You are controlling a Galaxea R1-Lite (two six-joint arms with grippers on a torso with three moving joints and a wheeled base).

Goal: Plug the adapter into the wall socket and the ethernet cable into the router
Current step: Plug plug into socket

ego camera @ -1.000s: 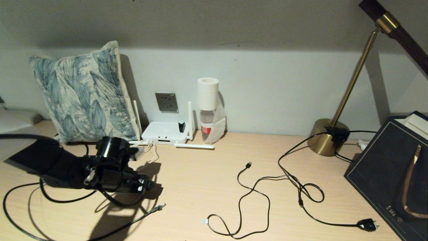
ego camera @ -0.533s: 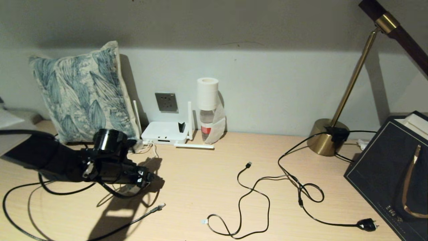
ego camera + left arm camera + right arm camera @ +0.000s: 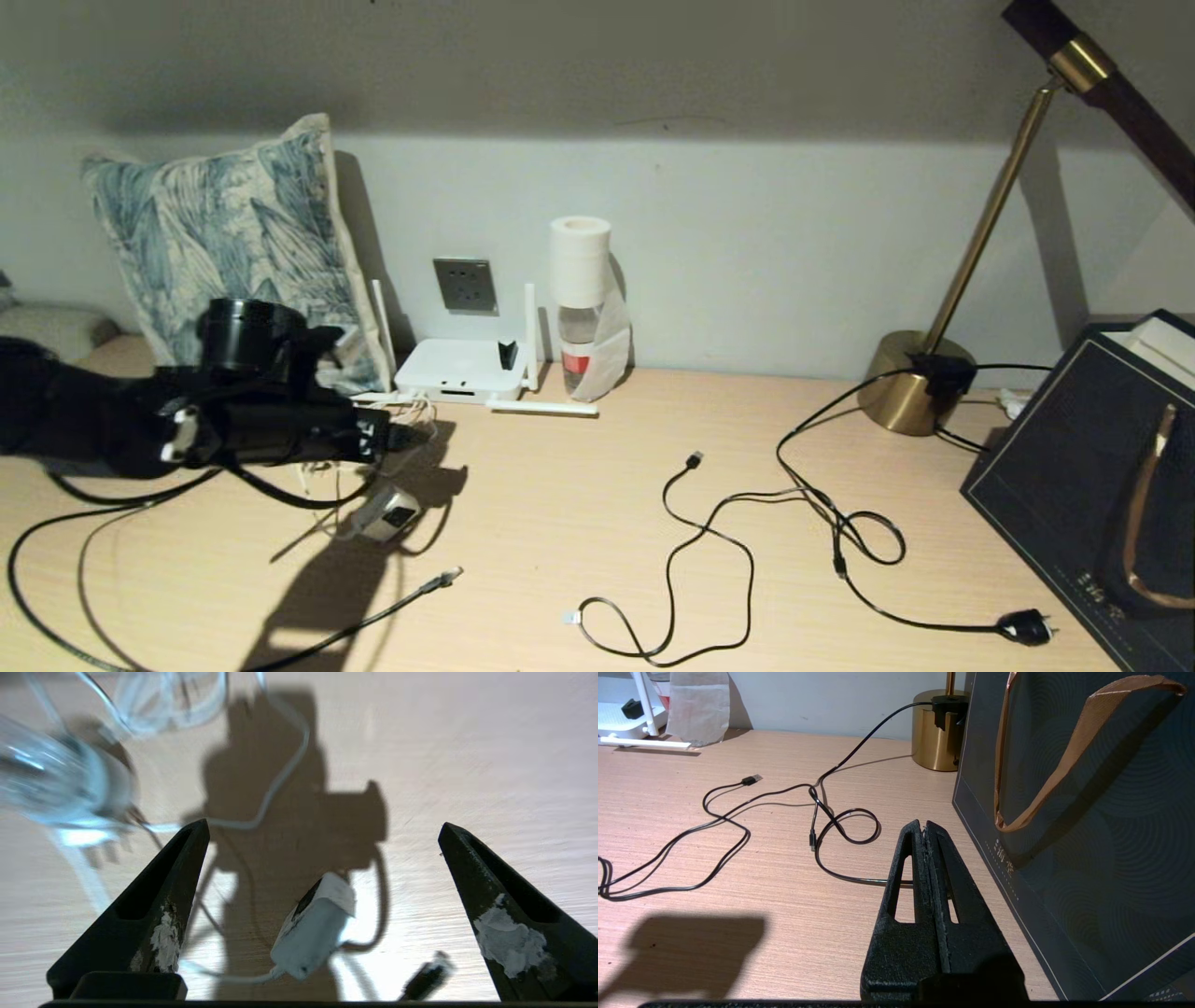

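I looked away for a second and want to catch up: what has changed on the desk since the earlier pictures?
The left hand has lifted and pulled back toward the pillow, its fingers wide open. The adapter, earlier hidden under it, now lies free on the desk, tilted, with its white cord trailing. The router, wall socket, ethernet cable and the closed right hand stayed put.

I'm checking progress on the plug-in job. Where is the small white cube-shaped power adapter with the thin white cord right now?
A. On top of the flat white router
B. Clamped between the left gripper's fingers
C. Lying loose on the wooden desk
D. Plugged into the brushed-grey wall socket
C: the adapter lies on the desk, with the open left gripper above it, its fingers apart and touching nothing.
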